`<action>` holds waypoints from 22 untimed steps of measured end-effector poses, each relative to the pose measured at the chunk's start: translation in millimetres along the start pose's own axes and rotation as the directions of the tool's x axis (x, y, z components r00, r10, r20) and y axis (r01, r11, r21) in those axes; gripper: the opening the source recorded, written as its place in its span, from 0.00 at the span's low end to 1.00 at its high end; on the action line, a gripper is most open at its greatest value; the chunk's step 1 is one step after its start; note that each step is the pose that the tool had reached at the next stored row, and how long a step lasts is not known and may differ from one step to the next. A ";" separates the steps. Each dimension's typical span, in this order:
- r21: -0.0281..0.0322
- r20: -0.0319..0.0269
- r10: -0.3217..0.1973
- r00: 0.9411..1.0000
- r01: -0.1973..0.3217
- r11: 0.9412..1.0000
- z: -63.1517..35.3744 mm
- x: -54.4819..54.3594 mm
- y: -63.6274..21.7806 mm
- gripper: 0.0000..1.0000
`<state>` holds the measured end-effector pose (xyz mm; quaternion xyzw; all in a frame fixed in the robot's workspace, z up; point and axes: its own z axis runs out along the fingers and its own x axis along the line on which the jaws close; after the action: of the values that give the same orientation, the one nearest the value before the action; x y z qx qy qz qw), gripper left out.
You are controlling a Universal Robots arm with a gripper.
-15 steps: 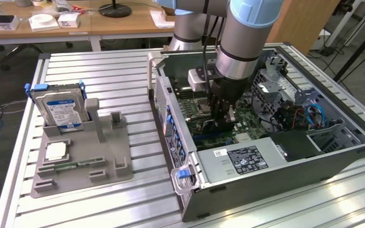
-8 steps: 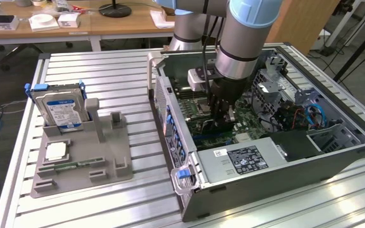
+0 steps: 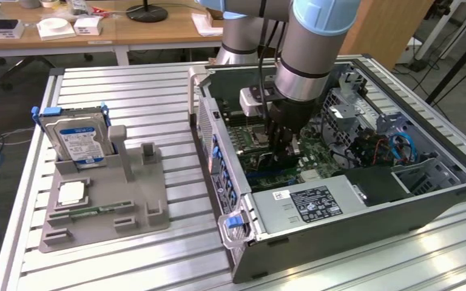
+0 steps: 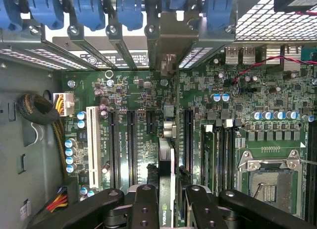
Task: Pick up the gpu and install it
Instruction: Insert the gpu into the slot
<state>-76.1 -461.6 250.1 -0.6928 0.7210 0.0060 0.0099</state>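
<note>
We see the open computer case (image 3: 338,200) lying on its side on the slatted surface (image 3: 136,91), so its motherboard (image 4: 124,135) faces up at the arm. Our hand (image 4: 171,199) is clamped on the gpu (image 4: 168,159), held edge-on and upright over a slot near the case's middle, bracket toward the rear wall.

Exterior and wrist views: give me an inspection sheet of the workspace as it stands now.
Surface: slatted metal table.
Job's things: gpu edge-on, held over the motherboard slots inside the open computer case.
Clutter: grey fixture holding a hard drive, a chip and a memory stick.
Hand: hand shut on the gpu, down inside the case.
Cables: red and blue wires in the case.
Surroundings: wooden desk behind.
</note>
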 end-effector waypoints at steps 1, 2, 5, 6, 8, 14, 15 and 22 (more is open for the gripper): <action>0.000 0.000 0.000 1.000 0.000 1.000 0.0 0.0 0.0 0.26; 0.000 0.000 0.000 1.000 0.000 1.000 0.0 0.0 0.0 0.26; 0.000 0.000 0.000 1.000 0.000 1.000 0.0 0.0 0.0 0.26; 0.000 0.000 0.000 1.000 0.000 1.000 0.0 0.0 0.0 0.26; 0.000 0.000 0.000 1.000 0.000 1.000 -0.1 0.0 0.0 0.26; 0.000 -0.001 0.000 1.000 0.000 1.000 -0.9 -0.7 0.0 0.26; 0.000 -0.001 0.000 1.000 0.000 1.000 -0.9 -0.8 0.0 0.26; 0.000 -0.002 0.000 1.000 0.000 1.000 6.7 -1.5 0.1 0.26</action>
<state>-76.1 -459.9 243.4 -0.6929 0.7210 0.0053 0.0090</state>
